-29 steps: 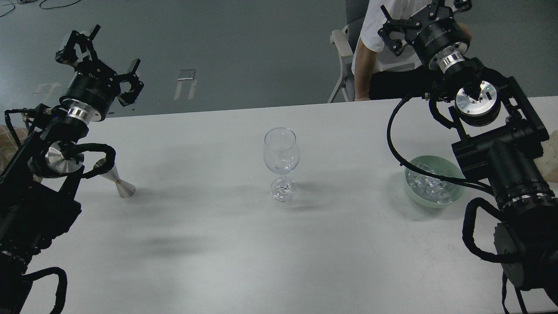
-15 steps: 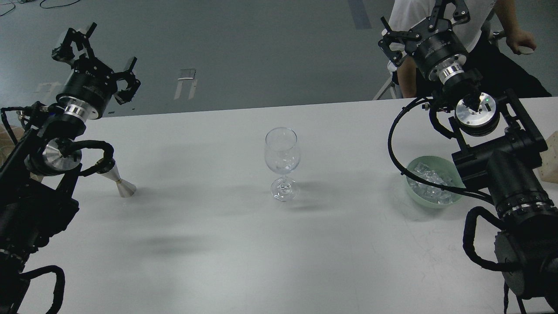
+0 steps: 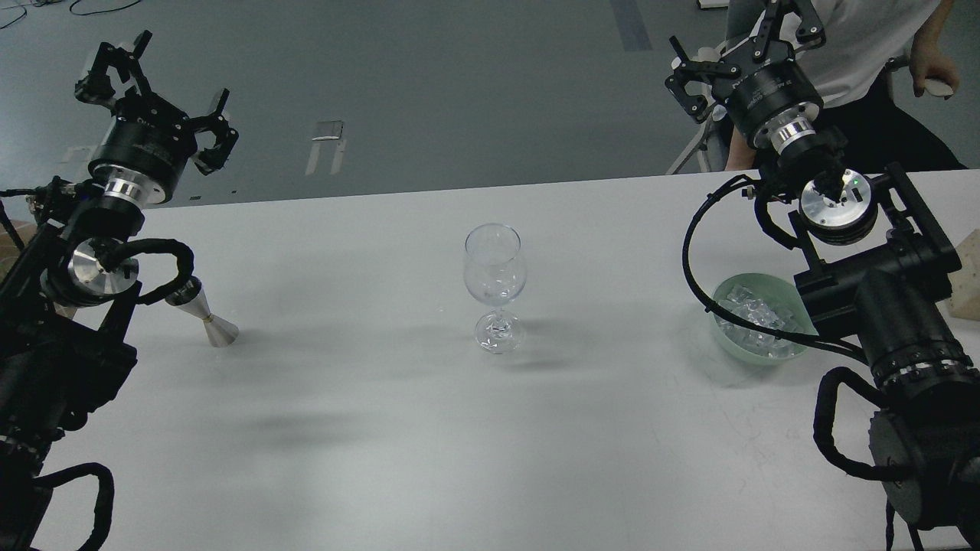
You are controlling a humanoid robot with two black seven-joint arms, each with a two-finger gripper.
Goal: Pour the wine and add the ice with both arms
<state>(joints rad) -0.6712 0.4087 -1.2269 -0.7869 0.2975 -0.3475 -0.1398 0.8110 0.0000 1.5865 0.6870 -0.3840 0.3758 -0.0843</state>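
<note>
A: Head view. Where do the grippers stand?
B: Left gripper (image 3: 149,96) and right gripper (image 3: 746,42) are both raised clear of the table (image 3: 367,428), jaws apart, holding nothing.
A: And the task items?
B: Ice (image 3: 754,321) fills the green bowl (image 3: 727,344) beside the right arm; the wine glass (image 3: 494,287) stands upright at centre, the jigger (image 3: 210,321) at left. Whether the jigger holds wine cannot be told.

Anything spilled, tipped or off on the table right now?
Nothing stands out. The wine glass and jigger stand upright, ice stays inside the green bowl, and the table shows no spill. Left gripper and right gripper are open, empty.
</note>
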